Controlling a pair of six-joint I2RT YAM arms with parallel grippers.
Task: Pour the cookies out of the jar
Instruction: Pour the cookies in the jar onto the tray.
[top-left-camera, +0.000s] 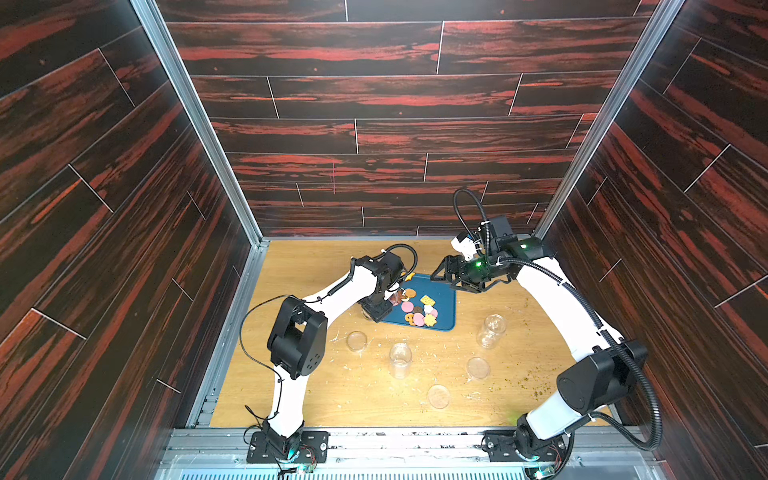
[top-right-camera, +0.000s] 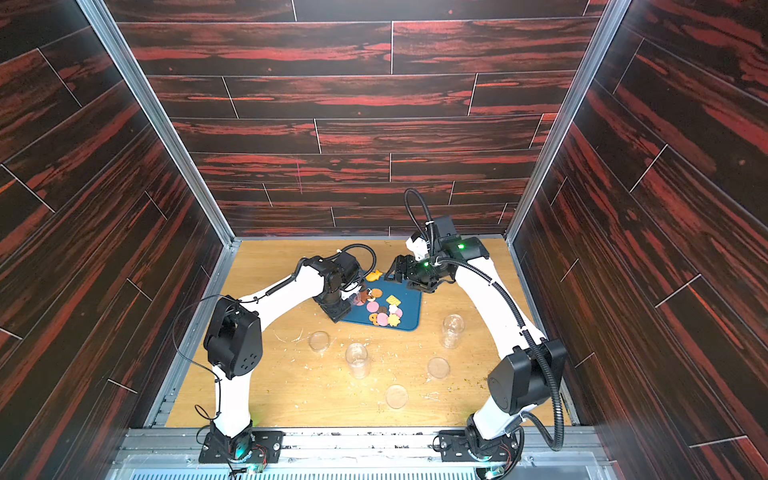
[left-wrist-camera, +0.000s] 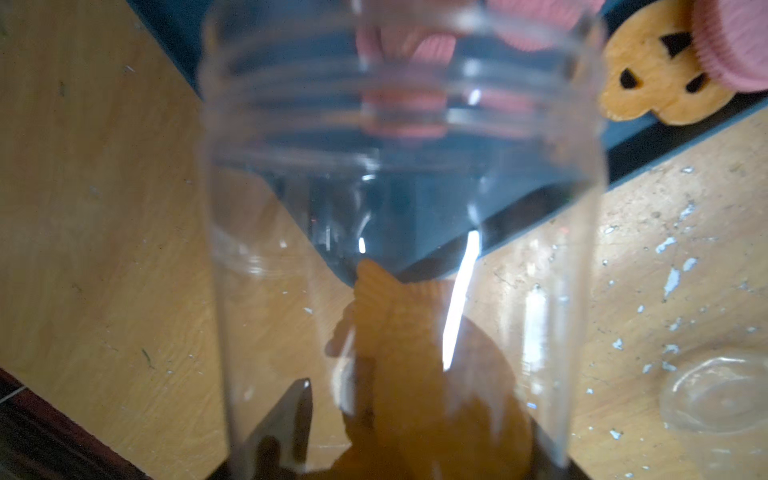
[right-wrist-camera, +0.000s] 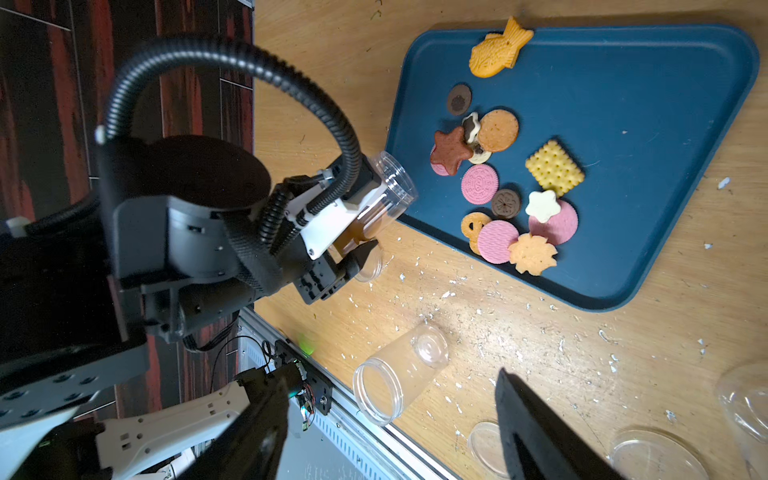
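Most of the pour looks done. The cookies (right-wrist-camera: 505, 187) lie in a loose cluster on the left half of the blue tray (right-wrist-camera: 648, 124), which sits toward the far middle of the table, and a fish-shaped one (right-wrist-camera: 498, 48) lies alone at the tray's far edge. The job is not finished, though. Through the clear wall of the jar (left-wrist-camera: 399, 199) I see at least one orange ridged cookie (left-wrist-camera: 399, 353) lodged down by the base. How many are in there I cannot tell.

My left gripper (right-wrist-camera: 353, 239) is clamped across the jar's lower body. The jar is tipped over, with its open mouth reaching the tray's near-left edge. I judge it needs a steeper tilt or a shake to free what is stuck.

My right gripper (top-left-camera: 440, 270) hovers above the tray's far right side. Its jaws stand apart, holding and touching nothing.
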